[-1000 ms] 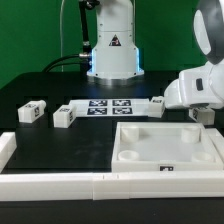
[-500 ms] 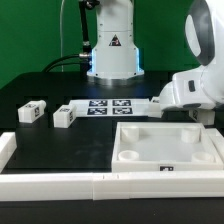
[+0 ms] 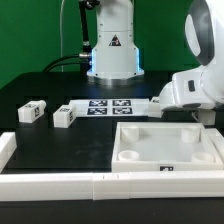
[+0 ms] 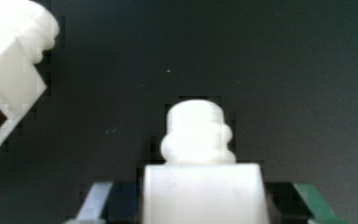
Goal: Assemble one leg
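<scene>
One low arm (image 3: 190, 90), gripper (image 4: 197, 202) clasping leg (image 4: 197, 135)

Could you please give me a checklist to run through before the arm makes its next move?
1. The held leg sits between the gripper fingers, peg pointing outward: ok.
2. Grip firm enough to carry: cannot tell.
3. Peg over the white panel: not ok; the wrist view shows only dark table beyond it.
4. The panel lies flat, visible surface bare: ok.
5. A tagged white block lies close beside the gripper, clearance: cannot tell.
6. Two spare legs at the exterior view's left lie away from the arm: ok.
</scene>
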Tool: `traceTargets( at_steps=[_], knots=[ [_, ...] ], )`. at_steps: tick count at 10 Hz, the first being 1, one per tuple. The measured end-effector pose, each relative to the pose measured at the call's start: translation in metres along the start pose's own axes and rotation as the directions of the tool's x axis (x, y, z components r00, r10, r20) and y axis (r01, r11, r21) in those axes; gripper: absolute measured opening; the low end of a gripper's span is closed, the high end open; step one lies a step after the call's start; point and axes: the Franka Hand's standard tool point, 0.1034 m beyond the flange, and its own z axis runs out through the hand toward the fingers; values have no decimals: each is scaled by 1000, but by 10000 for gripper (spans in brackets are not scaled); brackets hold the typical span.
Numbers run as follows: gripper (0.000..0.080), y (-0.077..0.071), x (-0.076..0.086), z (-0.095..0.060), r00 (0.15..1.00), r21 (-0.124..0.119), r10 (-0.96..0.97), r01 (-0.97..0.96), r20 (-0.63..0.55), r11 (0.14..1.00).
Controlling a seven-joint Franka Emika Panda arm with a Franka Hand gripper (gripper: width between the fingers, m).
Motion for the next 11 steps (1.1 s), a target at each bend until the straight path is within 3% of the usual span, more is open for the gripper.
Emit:
traceTargets(
  at_steps=[5, 8, 9, 11],
  knots=[
    [291, 1, -1, -2, 1000, 0, -1, 1, -3, 1000],
    [292, 17, -36, -45, 1000, 2, -19, 19, 22, 1000],
    [292, 21, -41, -56, 1000, 9, -13, 13, 22, 1000],
    [292, 23, -42, -58, 1000, 11, -11, 11, 1, 1000]
  ],
)
